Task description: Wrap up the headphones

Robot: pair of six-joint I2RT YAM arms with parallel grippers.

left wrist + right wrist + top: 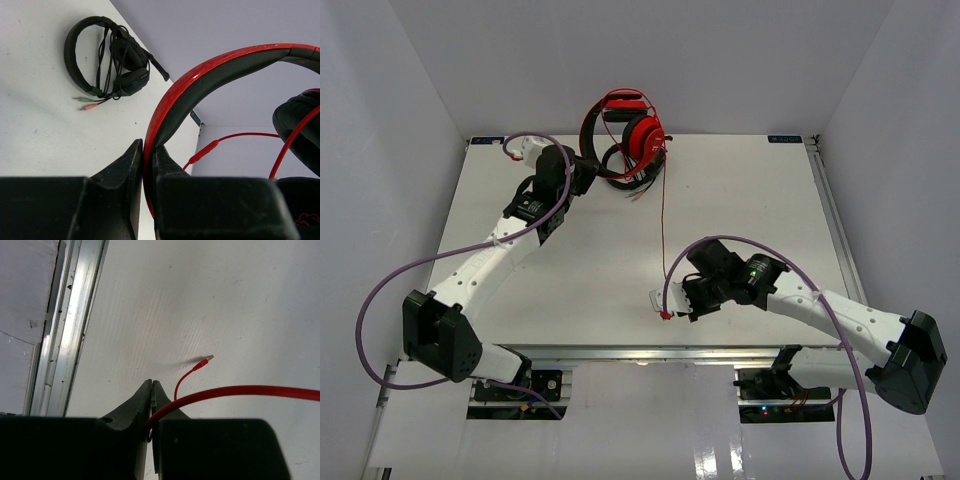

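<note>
The red headphones [638, 132] are lifted at the back of the table, with the headband [210, 72] to the left and a red ear cup facing the camera. My left gripper [591, 172] is shut on the headband [148, 160]. The thin red cable [664, 220] hangs from the cups and runs toward the front. My right gripper [672, 300] is shut on the cable [240, 391] near its end, low over the table. The short free end curls out to the plug [205, 361], which is just above the surface. An inline control [202, 152] shows on the cable.
Black headphones [107, 57] with a wrapped black cable lie on the white table [750, 200] at the back, just below the red ones [620, 178]. A metal rail [75, 315] runs along the table's front edge, close to my right gripper. White walls enclose three sides.
</note>
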